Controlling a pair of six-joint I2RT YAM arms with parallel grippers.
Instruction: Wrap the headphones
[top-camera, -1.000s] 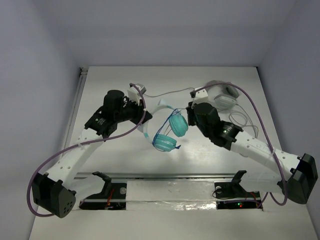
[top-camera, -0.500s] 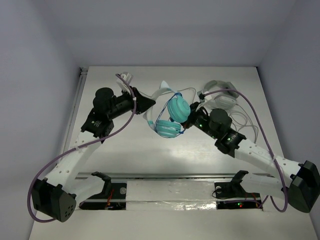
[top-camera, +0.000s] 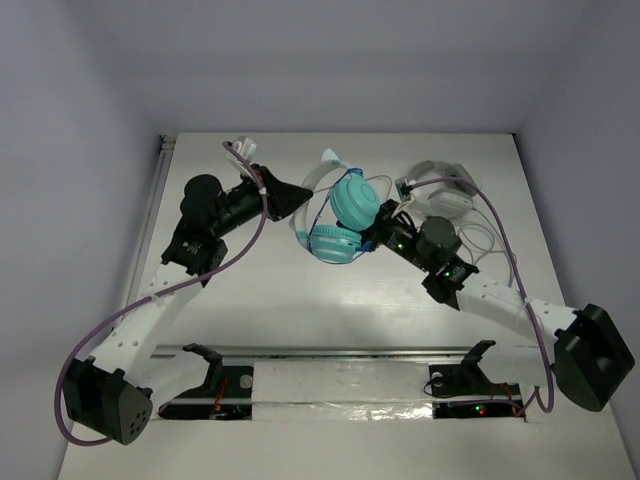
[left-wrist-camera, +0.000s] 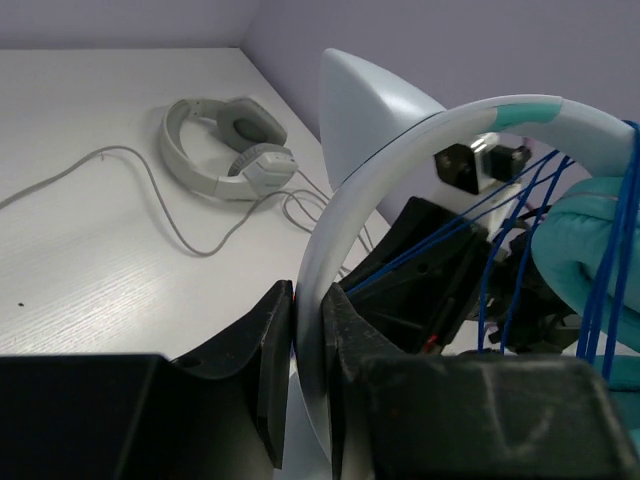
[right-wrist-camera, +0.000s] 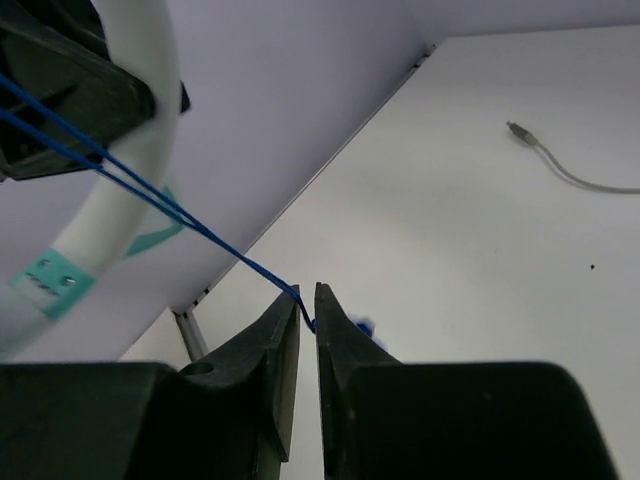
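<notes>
The teal headphones (top-camera: 350, 203) hang above the table's middle, one cup over the other, with the thin blue cable (left-wrist-camera: 520, 230) wound several times across the cups. My left gripper (top-camera: 303, 198) is shut on the pale headband (left-wrist-camera: 400, 150), which fills the slot between its fingers (left-wrist-camera: 308, 300). My right gripper (top-camera: 369, 240) sits just right of the lower cup (top-camera: 333, 243). In the right wrist view its jaws (right-wrist-camera: 308, 297) are shut. A taut strand of the blue cable (right-wrist-camera: 200, 225) runs from the headband down between those jaws.
White-grey headphones (top-camera: 445, 195) with a grey cable (top-camera: 480, 235) lie at the back right, behind my right arm. The cable's plug end (right-wrist-camera: 520, 132) rests on the bare table. A rail (top-camera: 340, 352) crosses the near edge. Walls close in the left, right and back.
My left arm swung the headphones up and toward the back. The right gripper moved left to beside the lower cup, and its jaws stayed shut.
</notes>
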